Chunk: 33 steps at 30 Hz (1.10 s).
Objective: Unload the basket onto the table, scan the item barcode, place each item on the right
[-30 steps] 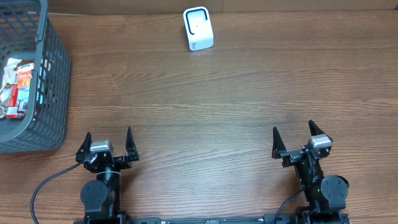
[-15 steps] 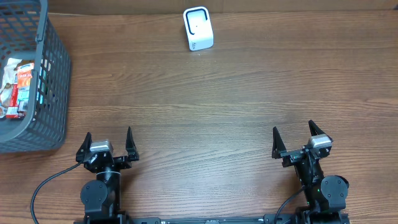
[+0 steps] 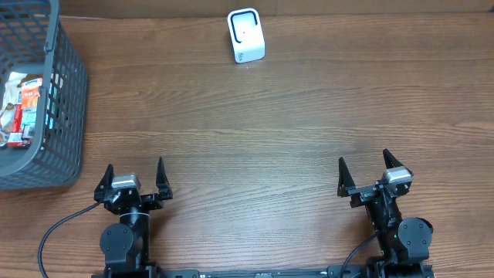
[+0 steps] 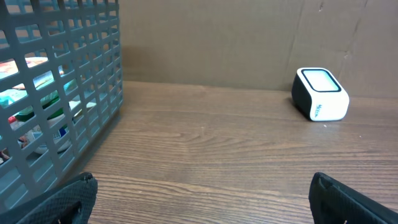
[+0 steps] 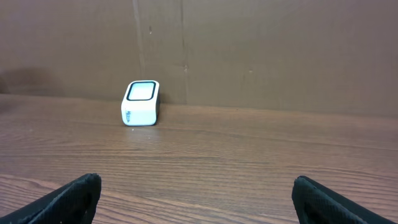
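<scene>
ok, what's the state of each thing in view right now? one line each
left pincer: open, empty, parked at the near side
right pincer: open, empty, parked at the near side
scanner: upright at the far side, nothing held in front of it
basket: upright at the far left, holding packets
packets: lying inside the basket, none picked up

A brown table with wood grain running left to right fills the overhead view. Along its far edge stands a plain brown panel, matte like cardboard, with 2 upright seams in the right wrist view. The light is even and soft, leaving a dull sheen on the wood.
</scene>
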{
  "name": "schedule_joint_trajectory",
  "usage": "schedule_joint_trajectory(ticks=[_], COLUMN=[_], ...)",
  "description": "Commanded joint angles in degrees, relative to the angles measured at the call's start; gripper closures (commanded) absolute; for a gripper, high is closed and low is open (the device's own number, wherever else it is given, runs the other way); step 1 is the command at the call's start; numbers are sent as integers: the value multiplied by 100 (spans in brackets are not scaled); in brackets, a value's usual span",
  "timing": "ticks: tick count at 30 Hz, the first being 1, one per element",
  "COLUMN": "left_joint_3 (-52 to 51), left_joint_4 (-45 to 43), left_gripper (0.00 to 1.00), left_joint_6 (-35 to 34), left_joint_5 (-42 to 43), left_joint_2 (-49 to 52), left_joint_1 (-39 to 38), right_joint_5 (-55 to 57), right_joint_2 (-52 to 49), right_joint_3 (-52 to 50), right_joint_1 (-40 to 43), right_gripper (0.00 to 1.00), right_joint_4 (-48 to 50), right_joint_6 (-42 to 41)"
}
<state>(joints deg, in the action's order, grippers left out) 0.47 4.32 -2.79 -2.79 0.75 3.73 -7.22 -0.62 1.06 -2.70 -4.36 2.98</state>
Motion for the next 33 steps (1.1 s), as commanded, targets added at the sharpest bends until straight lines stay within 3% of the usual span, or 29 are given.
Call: schedule_joint_trajectory(ticks=[1,25,33], left_joint_3=[-20,-20,-17], left_joint_4=[-20,-24,0], left_gripper=[0,0,0], left_joint_6=[70,66,44], left_joint_5=[-57,-52,435], left_joint_2=[-50,-50,-50], left_joint_1=[-42,-42,-42], right_joint_5=[26,26,26], right_joint_2=[39,39,39], right_joint_3=[-61,-61,-61], right_joint_1=[15,15,15], right_gripper=[0,0,0], right_joint_4=[17,17,17], right_joint_6=[11,11,11])
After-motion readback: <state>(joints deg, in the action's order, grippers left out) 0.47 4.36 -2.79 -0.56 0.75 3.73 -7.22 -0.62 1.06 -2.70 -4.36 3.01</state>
